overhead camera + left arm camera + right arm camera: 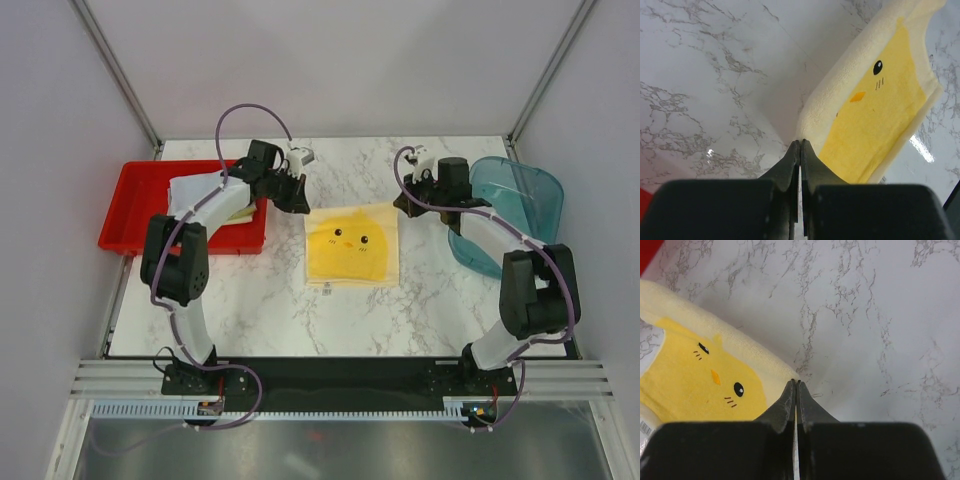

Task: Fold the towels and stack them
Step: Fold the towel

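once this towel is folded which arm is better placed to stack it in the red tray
Left: the left gripper sits beside the red tray and its towel stack; the right gripper is across the chick towel.

1 yellow towel [352, 245], poss. 2 stacked towels [195, 190], 1 red tray [130, 215], 1 teal basket [530, 195]

Both arms reach forward; left gripper [799, 143] and right gripper [795, 383] are clamped tight, each pinching a yellow chick-face towel [352, 245] corner.
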